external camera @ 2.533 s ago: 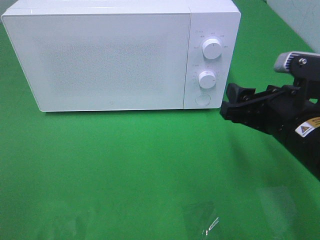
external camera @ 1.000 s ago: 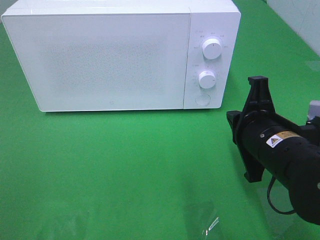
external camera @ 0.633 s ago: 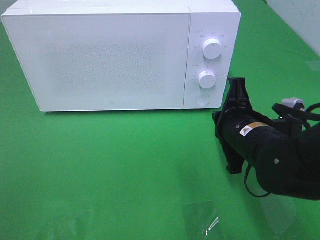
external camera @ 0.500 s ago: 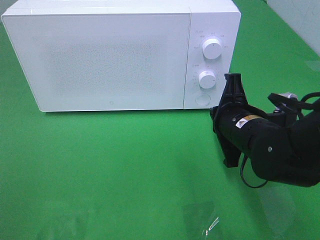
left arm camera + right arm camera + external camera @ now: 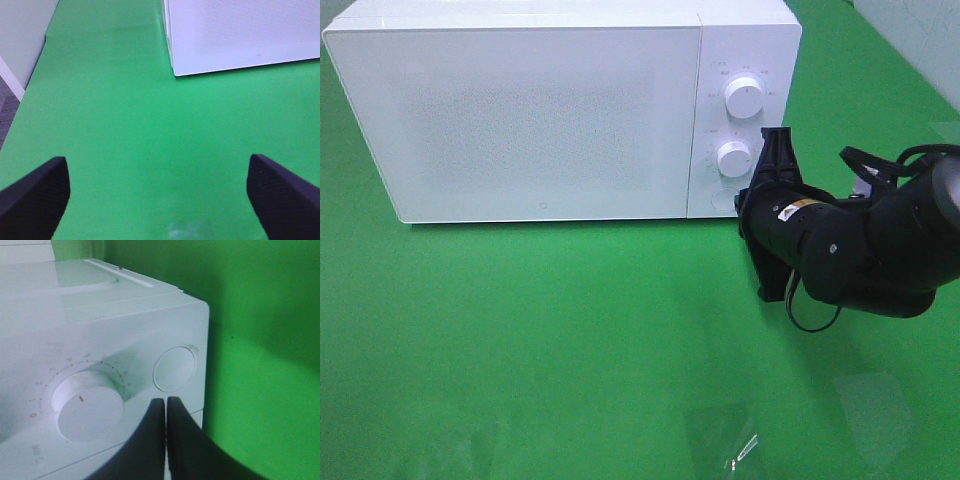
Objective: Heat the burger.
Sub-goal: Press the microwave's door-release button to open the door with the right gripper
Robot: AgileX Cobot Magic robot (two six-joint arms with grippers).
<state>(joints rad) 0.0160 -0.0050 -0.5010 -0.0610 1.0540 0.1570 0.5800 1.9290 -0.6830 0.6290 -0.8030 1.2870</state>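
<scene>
The burger is out of view. A white microwave (image 5: 540, 110) stands at the back of the green table with its door closed. My right gripper (image 5: 744, 206) is shut with nothing in it, and its tips (image 5: 165, 402) point at the control panel, just below the round button (image 5: 174, 368) and beside the lower dial (image 5: 90, 405). I cannot tell whether the tips touch the panel. My left gripper (image 5: 159, 197) is open and empty above bare green cloth, short of the microwave's front corner (image 5: 175, 70). It does not show in the exterior view.
The upper dial (image 5: 744, 97) sits above the lower dial (image 5: 733, 158) on the panel. A small clear scrap (image 5: 735, 445) lies near the table's front edge. A pale wall (image 5: 920, 30) stands at the back right. The table's left edge (image 5: 22, 95) drops off beside the left arm.
My right arm has swung left and toward the microwave, bringing its shut gripper up to the control panel by the round button. The microwave door stays closed.
</scene>
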